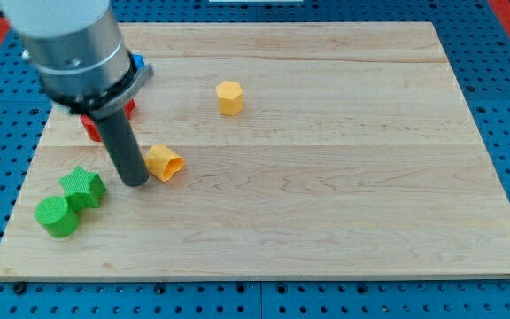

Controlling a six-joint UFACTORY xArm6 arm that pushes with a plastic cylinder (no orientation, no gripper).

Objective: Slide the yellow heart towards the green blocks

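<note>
The yellow heart [164,163] lies on the wooden board at the view's left of centre. My tip [136,181] rests on the board just left of the heart, touching or nearly touching its left side. The green star [83,187] and the green cylinder [57,216] sit together at the view's lower left, the star a short way left of my tip. The tip stands between the heart and the green blocks.
A yellow hexagon [229,97] sits toward the view's top centre. A red block [89,127] and a blue block [136,62] are partly hidden behind the arm at the upper left. The board's left edge [18,200] is close to the green blocks.
</note>
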